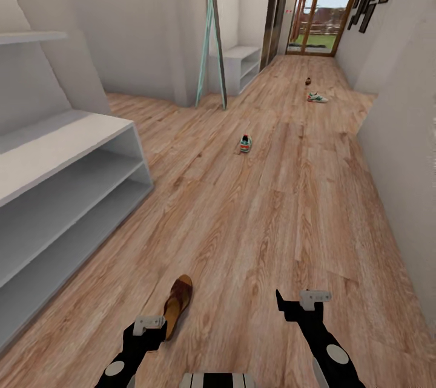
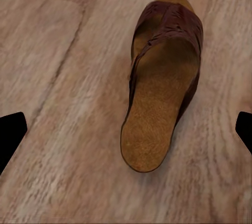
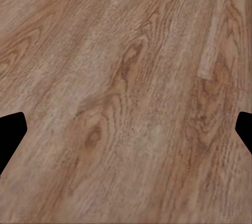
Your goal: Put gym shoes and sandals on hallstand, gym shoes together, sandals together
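Sandal point(image 2: 161, 85) flat on corridor floor point(image 1: 272, 212) under left gripper point(image 2: 126, 129), fingers spread, untouched, right gripper point(image 3: 126, 129) released over bare planks, gym shoes point(image 1: 244, 143) far down corridor, hallstand point(image 1: 66, 188) left.

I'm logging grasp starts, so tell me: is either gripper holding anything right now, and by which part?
Nothing is held. The left gripper is open above the sandal lying on the floor; the right gripper is open over bare floor.

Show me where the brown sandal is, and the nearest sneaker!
Brown sandal point(image 2: 160, 98), left wrist view, on its tan footbed.
Nearest sneaker point(image 1: 244, 143), head view, on its teal inside, mid-corridor.
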Controlling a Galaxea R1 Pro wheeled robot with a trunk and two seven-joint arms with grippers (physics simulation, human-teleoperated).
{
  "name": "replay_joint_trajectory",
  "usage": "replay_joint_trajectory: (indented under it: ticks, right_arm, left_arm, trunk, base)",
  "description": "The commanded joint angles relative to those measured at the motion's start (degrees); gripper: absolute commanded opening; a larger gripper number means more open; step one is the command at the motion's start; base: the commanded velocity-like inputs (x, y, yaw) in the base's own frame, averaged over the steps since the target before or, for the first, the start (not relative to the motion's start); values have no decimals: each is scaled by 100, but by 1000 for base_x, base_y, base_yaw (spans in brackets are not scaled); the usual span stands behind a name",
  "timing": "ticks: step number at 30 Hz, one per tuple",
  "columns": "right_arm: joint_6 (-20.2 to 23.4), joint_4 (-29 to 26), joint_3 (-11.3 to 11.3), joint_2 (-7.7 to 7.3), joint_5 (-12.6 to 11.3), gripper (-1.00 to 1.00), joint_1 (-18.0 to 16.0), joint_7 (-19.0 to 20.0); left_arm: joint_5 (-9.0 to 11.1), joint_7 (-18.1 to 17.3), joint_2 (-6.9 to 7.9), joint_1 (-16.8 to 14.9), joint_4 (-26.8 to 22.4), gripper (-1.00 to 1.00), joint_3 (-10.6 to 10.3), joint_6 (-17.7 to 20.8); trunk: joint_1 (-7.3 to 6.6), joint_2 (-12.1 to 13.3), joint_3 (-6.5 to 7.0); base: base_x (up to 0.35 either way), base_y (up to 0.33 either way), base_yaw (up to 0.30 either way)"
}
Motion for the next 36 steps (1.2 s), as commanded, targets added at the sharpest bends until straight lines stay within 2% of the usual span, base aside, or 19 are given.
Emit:
replay_joint_trajectory:
  ticks: [1,12,36]
  right_arm:
    - [25,-9,2,0,-4,100,-2,-3]
    - [25,-3,2,0,-4,100,-2,-3]
    - [25,-1,2,0,-4,100,-2,-3]
  left_arm:
    - [0,-1,0,-1,3,100,0,-19]
    - [-4,-1,0,-1,1,100,-4,-19]
    - [-5,-1,0,0,0,100,-4,-19]
  trunk:
    - [0,-1,-4]
    - [0,-1,-4]
    - [0,-1,-4]
  base:
    - [125,257,-262]
    - [35,250,-283]
    - [0,14,-291]
